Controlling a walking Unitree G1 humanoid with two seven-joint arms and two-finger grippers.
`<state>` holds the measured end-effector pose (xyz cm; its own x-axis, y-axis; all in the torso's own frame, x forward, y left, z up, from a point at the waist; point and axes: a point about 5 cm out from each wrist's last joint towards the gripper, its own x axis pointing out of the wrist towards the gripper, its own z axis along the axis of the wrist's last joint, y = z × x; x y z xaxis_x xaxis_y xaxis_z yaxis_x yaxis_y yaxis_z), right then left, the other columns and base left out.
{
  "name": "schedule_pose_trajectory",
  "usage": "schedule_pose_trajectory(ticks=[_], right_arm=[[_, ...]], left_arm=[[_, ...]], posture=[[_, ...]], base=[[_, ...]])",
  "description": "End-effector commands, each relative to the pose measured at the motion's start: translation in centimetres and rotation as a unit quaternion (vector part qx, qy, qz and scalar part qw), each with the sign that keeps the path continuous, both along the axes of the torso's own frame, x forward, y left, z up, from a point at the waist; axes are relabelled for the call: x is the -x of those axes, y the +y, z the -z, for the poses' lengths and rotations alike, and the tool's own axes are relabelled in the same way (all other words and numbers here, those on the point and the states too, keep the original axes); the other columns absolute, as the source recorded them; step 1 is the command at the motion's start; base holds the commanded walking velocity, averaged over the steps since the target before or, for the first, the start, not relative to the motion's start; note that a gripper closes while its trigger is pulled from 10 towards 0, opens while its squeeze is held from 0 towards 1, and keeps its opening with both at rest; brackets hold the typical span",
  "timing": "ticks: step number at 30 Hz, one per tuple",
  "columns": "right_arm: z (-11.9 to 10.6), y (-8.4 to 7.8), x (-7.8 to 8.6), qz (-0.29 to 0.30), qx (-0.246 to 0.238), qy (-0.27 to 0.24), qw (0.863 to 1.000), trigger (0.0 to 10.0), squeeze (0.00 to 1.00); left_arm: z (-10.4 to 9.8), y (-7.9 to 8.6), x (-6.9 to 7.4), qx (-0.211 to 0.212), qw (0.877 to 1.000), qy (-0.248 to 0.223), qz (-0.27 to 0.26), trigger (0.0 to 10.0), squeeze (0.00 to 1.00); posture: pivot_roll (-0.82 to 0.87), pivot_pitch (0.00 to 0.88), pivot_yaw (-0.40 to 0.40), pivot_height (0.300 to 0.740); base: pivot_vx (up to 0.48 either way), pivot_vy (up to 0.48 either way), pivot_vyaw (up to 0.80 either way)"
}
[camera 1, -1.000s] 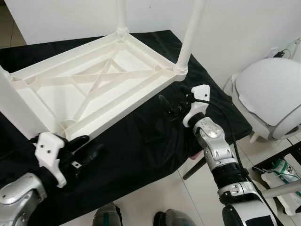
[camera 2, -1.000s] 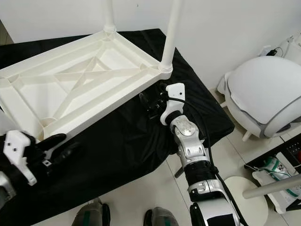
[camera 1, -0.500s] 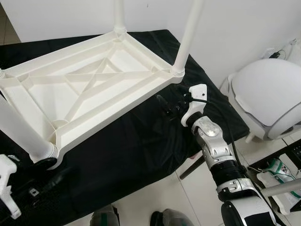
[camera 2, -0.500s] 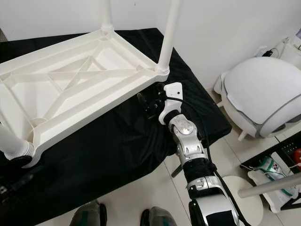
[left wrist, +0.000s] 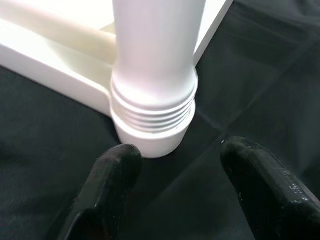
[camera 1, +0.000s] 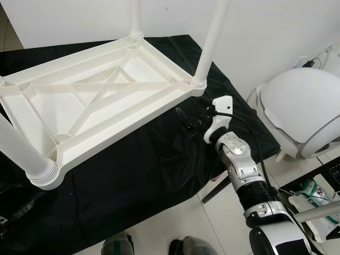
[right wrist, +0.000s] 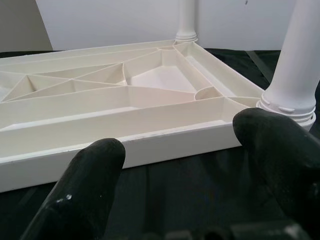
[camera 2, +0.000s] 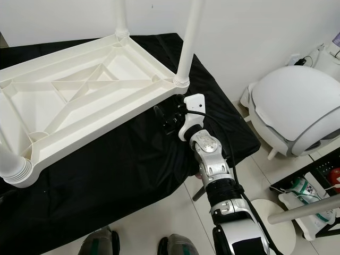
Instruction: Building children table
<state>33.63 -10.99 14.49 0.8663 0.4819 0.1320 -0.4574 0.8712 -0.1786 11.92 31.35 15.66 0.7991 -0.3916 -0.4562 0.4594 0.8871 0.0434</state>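
On the black cloth (camera 1: 154, 175), wrinkled and matte: white plastic tabletop (camera 1: 101, 101), upside down, smooth ribs crossing diagonally inside a raised rim. Round white legs standing up from the corners, among them one at the near left corner (camera 1: 24, 154), one at the near right (camera 1: 210, 42), one at the far right (camera 1: 136, 18); ringed, threaded collars at the bases. Just beside the near-right corner, right gripper (camera 2: 166, 118), black fingers (right wrist: 85, 185) spread apart, gripping nothing, pointed at the long side wall of the tabletop. At the near-left leg's ribbed collar (left wrist: 152, 112), left gripper (left wrist: 180, 165), rounded matte fingers parted, one on each side of the collar, close but not touching. To the right on pale tiles, glossy white domed device (camera 1: 305, 109).
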Motion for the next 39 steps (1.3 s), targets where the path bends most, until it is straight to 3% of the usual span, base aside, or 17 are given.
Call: schedule_pose_trajectory(ticks=[1, 5, 15, 16, 17, 18, 19, 22, 30, 32, 33, 34, 39], right_arm=[[0.1, -0.2, -0.1, 0.0, 0.001, 0.001, 1.0, 10.0, 0.0], [0.1, -0.1, -0.2, 0.0, 0.001, 0.001, 1.0, 10.0, 0.0], [0.0, -0.1, -0.3, 0.001, -0.001, -0.001, 1.0, 10.0, 0.0], [0.0, -0.2, -0.2, 0.004, 0.0, -0.001, 1.0, 10.0, 0.0], [0.1, -0.3, -0.2, 0.005, 0.0, -0.001, 1.0, 10.0, 0.0], [0.1, -0.3, -0.2, 0.005, 0.0, -0.001, 1.0, 10.0, 0.0], [0.0, -0.4, -0.2, 0.006, 0.0, -0.001, 1.0, 10.0, 0.0], [0.0, -0.5, -0.2, 0.009, 0.0, -0.003, 1.0, 10.0, 0.0], [-0.1, -0.8, -0.3, 0.014, 0.002, -0.005, 1.0, 10.0, 0.0], [-0.1, -1.1, -0.2, 0.018, 0.003, -0.006, 1.0, 10.0, 0.0], [-0.1, -1.1, -0.2, 0.019, 0.003, -0.006, 1.0, 10.0, 0.0], [-0.1, -1.1, -0.2, 0.019, 0.003, -0.006, 1.0, 10.0, 0.0], [-0.1, -1.1, -0.2, 0.019, 0.006, -0.006, 1.0, 10.0, 0.0]], left_arm=[[0.0, 1.2, 0.4, -0.031, 0.999, 0.014, -0.018, 10.0, 0.0], [-0.1, 1.6, 0.0, -0.043, 0.999, 0.001, -0.033, 10.0, 0.0], [-0.7, 1.3, -2.7, -0.05, 0.994, -0.074, -0.067, 10.0, 0.0], [-0.9, 0.8, -3.2, -0.038, 0.993, -0.087, -0.063, 10.0, 0.05], [-1.1, 0.4, -3.7, -0.026, 0.993, -0.097, -0.059, 10.0, 0.69], [-1.1, 0.4, -3.7, -0.026, 0.993, -0.097, -0.059, 10.0, 0.69], [-1.1, 0.1, -4.0, -0.015, 0.993, -0.101, -0.056, 10.0, 1.0], [-0.9, -1.0, -4.9, -0.001, 0.994, -0.107, -0.037, 10.0, 1.0], [-0.9, -2.3, -5.4, 0.018, 0.994, -0.112, -0.004, 10.0, 1.0], [-1.0, -3.4, -5.6, 0.043, 0.992, -0.112, 0.031, 10.0, 1.0], [-0.9, -4.0, -5.7, 0.052, 0.991, -0.109, 0.048, 10.0, 0.33], [-0.9, -4.4, -5.9, 0.056, 0.991, -0.109, 0.057, 10.0, 0.0], [-0.7, -5.3, -6.1, 0.071, 0.989, -0.103, 0.084, 10.0, 0.0]], posture=[[0.16, 0.041, -0.068, 0.74], [0.16, 0.042, -0.068, 0.74], [0.15, 0.046, -0.063, 0.74], [0.15, 0.047, -0.063, 0.74], [0.14, 0.046, -0.063, 0.74], [0.14, 0.046, -0.063, 0.74], [0.14, 0.046, -0.063, 0.74], [0.13, 0.046, -0.061, 0.74], [0.12, 0.045, -0.057, 0.74], [0.11, 0.046, -0.055, 0.74], [0.11, 0.043, -0.055, 0.74], [0.11, 0.043, -0.055, 0.74], [0.11, 0.045, -0.054, 0.74]], base=[[0.0, 0.0, 0.0], [0.0, 0.0, 0.0], [0.0, 0.0, 0.0], [0.0, 0.0, 0.0], [0.0, 0.0, 0.0], [0.0, 0.0, 0.0], [0.0, 0.0, 0.0], [0.0, 0.0, 0.0], [0.0, 0.0, 0.0], [0.0, 0.0, 0.0], [0.0, 0.0, 0.0], [0.0, 0.0, 0.0], [0.0, 0.0, 0.0]])
